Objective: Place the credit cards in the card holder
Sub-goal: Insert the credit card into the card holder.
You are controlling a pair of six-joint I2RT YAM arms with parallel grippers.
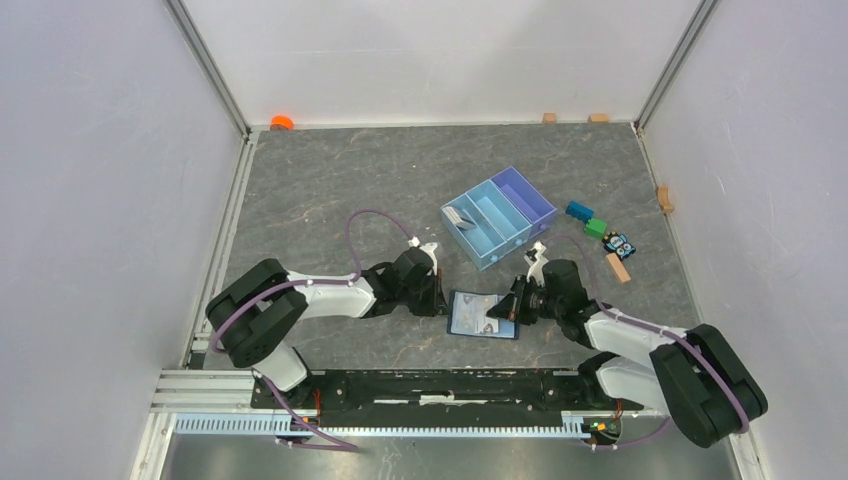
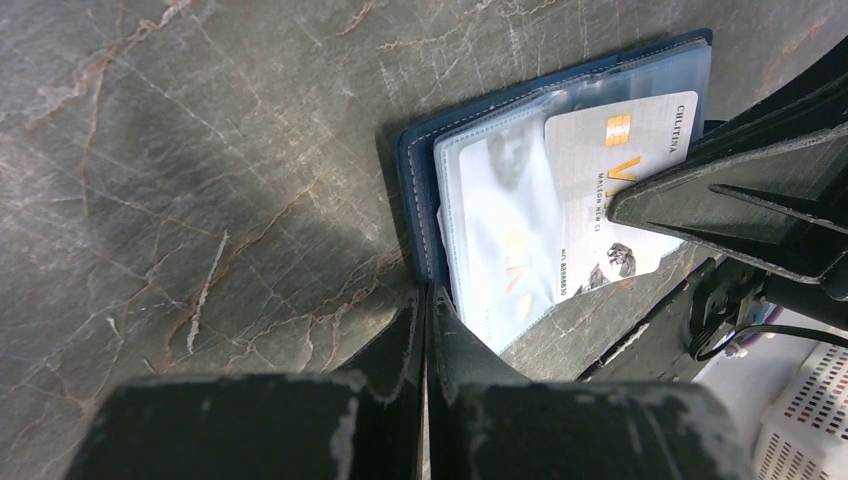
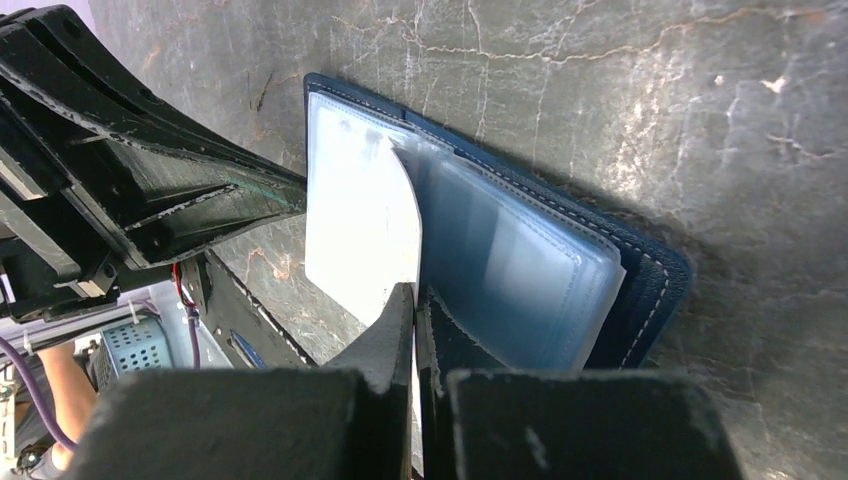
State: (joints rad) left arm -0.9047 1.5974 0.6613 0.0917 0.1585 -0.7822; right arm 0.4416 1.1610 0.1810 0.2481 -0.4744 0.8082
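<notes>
Two grips on one open card holder (image 1: pixel 483 315)
It lies on the worktop (image 1: pixel 350 190), near middle, between my arms. My left hand (image 2: pixel 425 300) is pinched tight on its left edge. My right hand (image 3: pixel 415 295) is closed on a pale credit card (image 3: pixel 360 230) bowed against the clear pockets. The blue-and-purple tray (image 1: pixel 497 215) stands farther off.
</notes>
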